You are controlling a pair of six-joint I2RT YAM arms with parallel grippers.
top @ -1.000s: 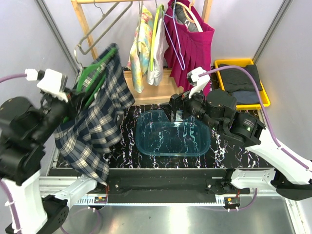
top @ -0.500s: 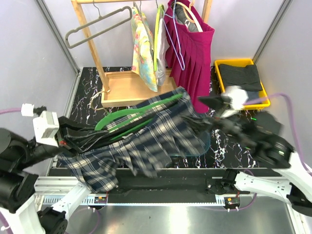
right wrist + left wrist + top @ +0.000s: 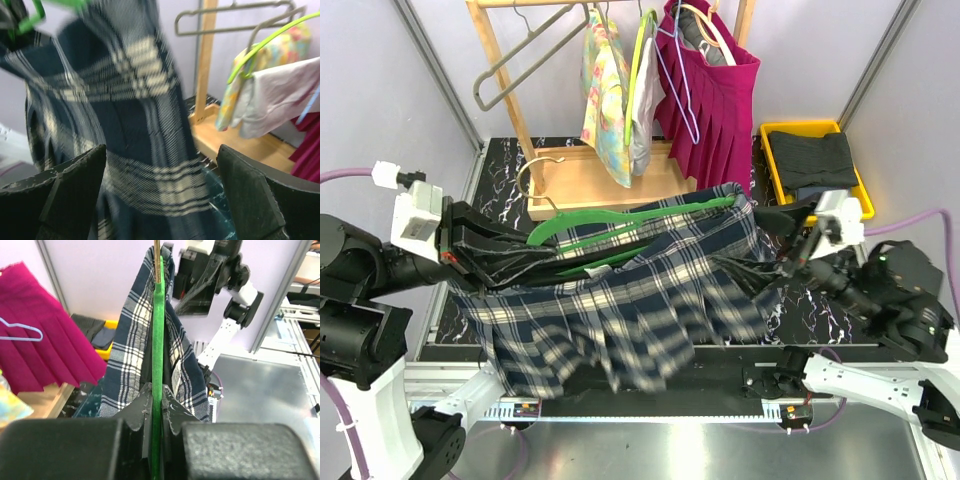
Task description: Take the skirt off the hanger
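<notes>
A navy and white plaid skirt (image 3: 640, 300) hangs on a green hanger (image 3: 650, 215). The hanger lies almost level above the middle of the table. My left gripper (image 3: 545, 258) is shut on the hanger's left part. In the left wrist view the green bar (image 3: 157, 340) runs straight out from between the closed jaws, with the skirt (image 3: 132, 340) draped on both sides. My right gripper (image 3: 782, 248) is open at the skirt's right end. In the right wrist view the blurred plaid cloth (image 3: 150, 140) hangs between the wide-open fingers (image 3: 75, 185), not gripped.
A wooden rack (image 3: 600, 180) stands at the back with a grey hanger (image 3: 520, 60), a floral garment (image 3: 605, 100) and a magenta skirt (image 3: 710, 110). A yellow bin (image 3: 775, 130) of dark clothes sits at the back right. The skirt covers the teal basin.
My left arm swung the hanger and skirt from upright at the left down across the table's middle. My right arm pulled back to the right and now faces the skirt's end.
</notes>
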